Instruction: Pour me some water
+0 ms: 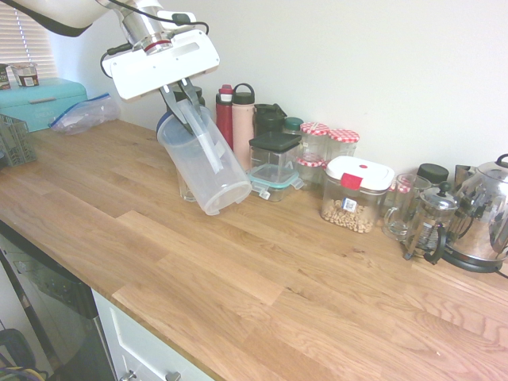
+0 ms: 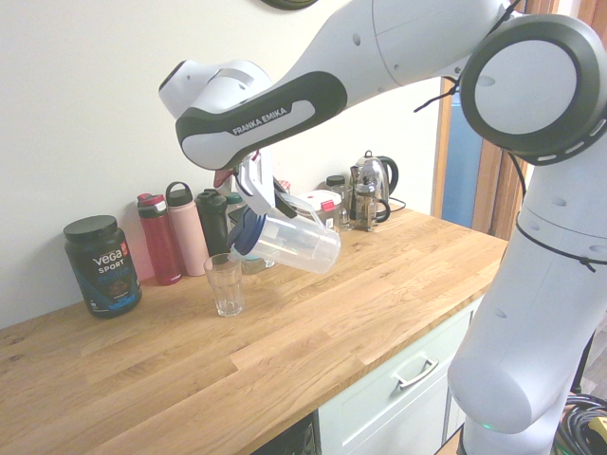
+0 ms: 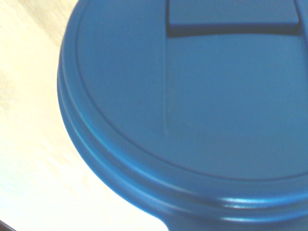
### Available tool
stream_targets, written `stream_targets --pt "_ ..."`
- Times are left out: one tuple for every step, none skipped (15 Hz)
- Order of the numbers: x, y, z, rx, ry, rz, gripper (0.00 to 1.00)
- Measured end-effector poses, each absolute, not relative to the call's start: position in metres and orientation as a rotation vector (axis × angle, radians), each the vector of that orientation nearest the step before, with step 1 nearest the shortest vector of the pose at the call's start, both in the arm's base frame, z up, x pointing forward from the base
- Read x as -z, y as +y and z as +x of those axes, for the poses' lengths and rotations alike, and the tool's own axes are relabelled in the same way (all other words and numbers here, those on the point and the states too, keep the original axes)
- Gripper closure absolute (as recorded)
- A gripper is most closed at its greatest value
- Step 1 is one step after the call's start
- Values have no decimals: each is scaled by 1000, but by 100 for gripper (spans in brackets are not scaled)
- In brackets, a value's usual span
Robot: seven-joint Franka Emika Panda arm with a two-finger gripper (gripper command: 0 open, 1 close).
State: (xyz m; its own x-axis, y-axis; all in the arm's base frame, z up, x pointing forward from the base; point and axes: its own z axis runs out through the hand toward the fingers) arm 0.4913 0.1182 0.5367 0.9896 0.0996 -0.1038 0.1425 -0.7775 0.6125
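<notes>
the gripper clasps the handle of a clear plastic pitcher with a blue lid, tipped so its spout hangs over the small clear drinking glass.

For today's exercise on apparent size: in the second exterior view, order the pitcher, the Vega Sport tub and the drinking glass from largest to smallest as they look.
1. Pitcher, tilted in the gripper.
2. Vega Sport tub.
3. Drinking glass.

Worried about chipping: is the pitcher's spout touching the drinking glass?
Cannot tell. In the second exterior view the pitcher, tilted in the hand, overlaps the glass rim; no gap or contact shows plainly.
</notes>
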Motion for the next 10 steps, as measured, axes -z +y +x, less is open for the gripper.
stream_targets --pt "-532 121 497 102 178 2446 100" --pt "-528 123 504 112 182 2430 100" --pt "-526 124 511 116 181 2424 100" --pt "-525 126 516 116 179 2422 100" --pt "-527 128 521 116 177 2419 100" --pt "-527 130 524 116 174 2419 100" --pt "-527 131 526 114 173 2419 100" --pt "-527 131 527 115 172 2418 100" --pt "-527 130 527 115 170 2416 100" --pt "-528 128 528 103 161 2420 100"
